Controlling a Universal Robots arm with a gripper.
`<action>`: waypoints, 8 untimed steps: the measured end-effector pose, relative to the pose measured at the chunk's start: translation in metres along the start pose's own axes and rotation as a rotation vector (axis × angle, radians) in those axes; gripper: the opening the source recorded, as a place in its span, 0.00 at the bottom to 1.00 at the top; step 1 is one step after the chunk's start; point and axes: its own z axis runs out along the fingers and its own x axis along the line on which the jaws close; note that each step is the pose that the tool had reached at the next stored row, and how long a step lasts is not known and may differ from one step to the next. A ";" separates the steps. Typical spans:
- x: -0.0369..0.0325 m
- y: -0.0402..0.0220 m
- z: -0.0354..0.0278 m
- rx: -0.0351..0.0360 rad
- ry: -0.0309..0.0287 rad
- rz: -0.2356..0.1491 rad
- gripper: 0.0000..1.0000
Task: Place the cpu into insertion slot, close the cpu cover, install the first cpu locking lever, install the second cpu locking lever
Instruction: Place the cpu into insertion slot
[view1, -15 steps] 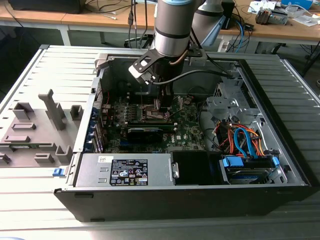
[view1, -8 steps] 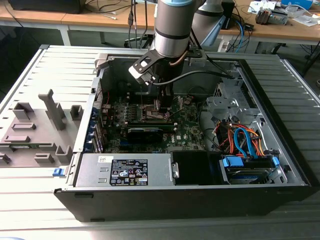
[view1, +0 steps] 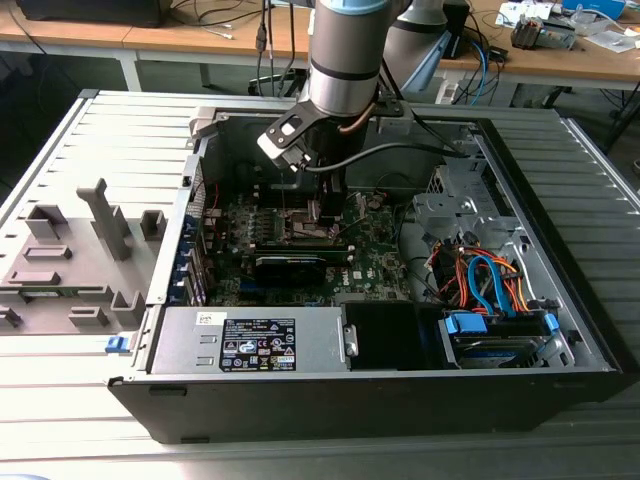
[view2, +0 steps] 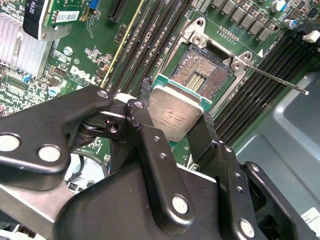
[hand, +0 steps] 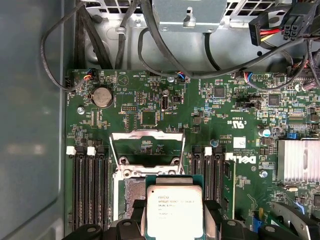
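Gripper (view2: 174, 111) pinches the cpu (view2: 176, 119) above the insertion slot (view2: 200, 75), one o'clock from the power supply (view1: 250, 345) in my exterior view. First wrist view adds the raised cpu cover (hand: 145, 135).

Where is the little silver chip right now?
In the second wrist view the cpu sits pinched in the gripper, right by the open insertion slot on the green motherboard.

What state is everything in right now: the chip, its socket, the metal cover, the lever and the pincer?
cpu, held by the pincer close to the slot, not seated.
insertion slot, empty, contact pins bare.
cpu cover, swung up, open.
locking lever, released, sticking out.
pincer, shut on the cpu.
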 end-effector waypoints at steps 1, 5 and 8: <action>0.0000 0.0000 0.0001 0.0000 0.0000 0.000 0.55; 0.0000 0.0000 0.0010 0.0000 0.0000 0.000 0.55; 0.0000 0.0001 0.0017 0.0000 0.0001 0.000 0.55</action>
